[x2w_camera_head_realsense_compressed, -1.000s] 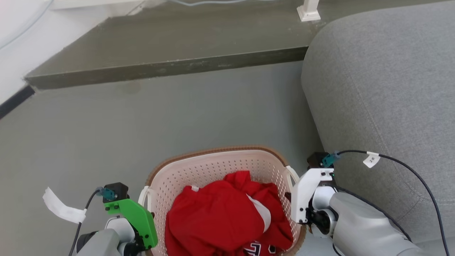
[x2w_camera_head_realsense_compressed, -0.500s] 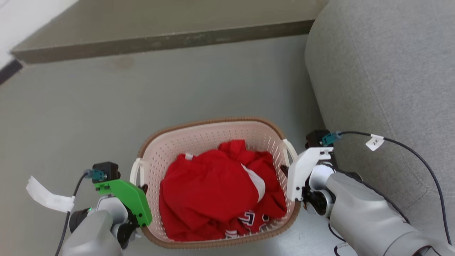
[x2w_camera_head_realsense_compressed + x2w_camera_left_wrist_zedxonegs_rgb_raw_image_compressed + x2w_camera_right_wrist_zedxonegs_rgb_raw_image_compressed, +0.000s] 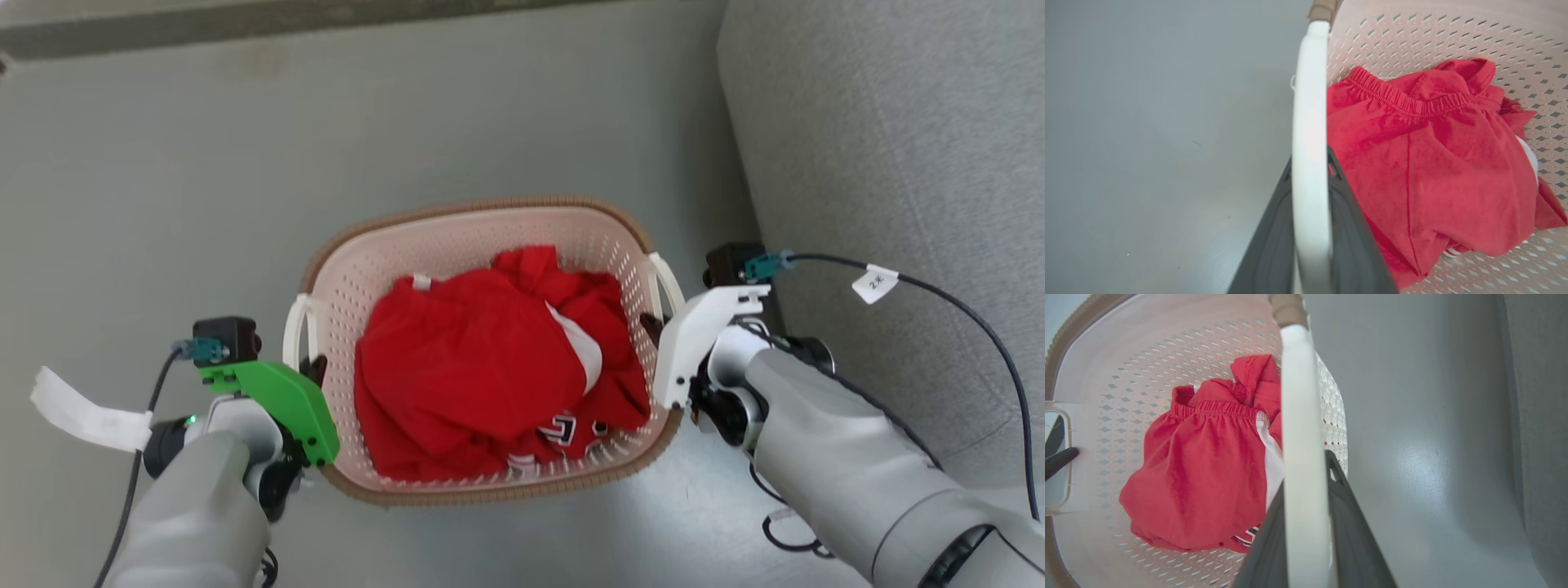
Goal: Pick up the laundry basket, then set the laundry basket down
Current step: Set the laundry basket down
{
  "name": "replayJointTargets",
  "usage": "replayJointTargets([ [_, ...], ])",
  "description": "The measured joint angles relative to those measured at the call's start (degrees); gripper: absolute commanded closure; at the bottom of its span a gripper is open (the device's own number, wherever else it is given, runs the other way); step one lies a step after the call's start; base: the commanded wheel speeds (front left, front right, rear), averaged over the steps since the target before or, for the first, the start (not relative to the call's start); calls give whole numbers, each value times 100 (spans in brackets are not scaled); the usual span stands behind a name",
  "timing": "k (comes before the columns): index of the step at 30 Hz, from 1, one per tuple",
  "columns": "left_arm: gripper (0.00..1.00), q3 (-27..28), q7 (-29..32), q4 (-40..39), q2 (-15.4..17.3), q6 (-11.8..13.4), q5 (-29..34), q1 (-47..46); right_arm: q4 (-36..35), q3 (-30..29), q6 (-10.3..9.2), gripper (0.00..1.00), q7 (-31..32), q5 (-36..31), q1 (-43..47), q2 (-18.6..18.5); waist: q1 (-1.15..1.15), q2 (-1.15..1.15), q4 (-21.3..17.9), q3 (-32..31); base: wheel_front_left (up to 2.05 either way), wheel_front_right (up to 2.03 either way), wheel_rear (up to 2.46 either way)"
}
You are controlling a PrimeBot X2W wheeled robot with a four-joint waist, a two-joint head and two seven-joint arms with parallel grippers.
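Right now the laundry basket hangs or sits dead between the two arms over the grey floor, with the sofa close on the right. Left gripper is clamped on the left loop handle, right gripper on the right loop handle. Long axis runs handle to handle, i.e. gripper to gripper, so neither arm is nearer. Can't tell if the base is clear of the floor. My read: set-down needs both wrists dropping level, else the red clothes slide to one end.

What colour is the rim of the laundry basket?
Brown, woven-look rim on the laundry basket; head view shows it best.
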Motion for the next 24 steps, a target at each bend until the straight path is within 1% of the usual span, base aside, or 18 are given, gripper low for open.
replayJointTargets([
  [6, 100, 2, -146, -52, 46, 0, 5, -247, 0, 1, -4, 100, -151, -34, -290, -7, 1, 0, 27, 431, 0, 0, 0],
  [9, 100, 8, -174, -63, 57, 0, 7, -378, 1, 2, -49, 100, -212, -49, -419, -7, 1, 0, 43, 621, 0, 0, 0],
  [12, 100, 20, -236, -73, 66, 0, 8, -506, 9, 3, -51, 100, -267, -70, -545, -10, 1, 0, 62, 814, 0, 0, 0],
  [24, 100, 81, -296, -97, 92, 1, 57, -1073, 44, 8, -58, 100, -423, -123, -1140, -41, 1, 0, 163, 1620, 0, 0, 0],
])
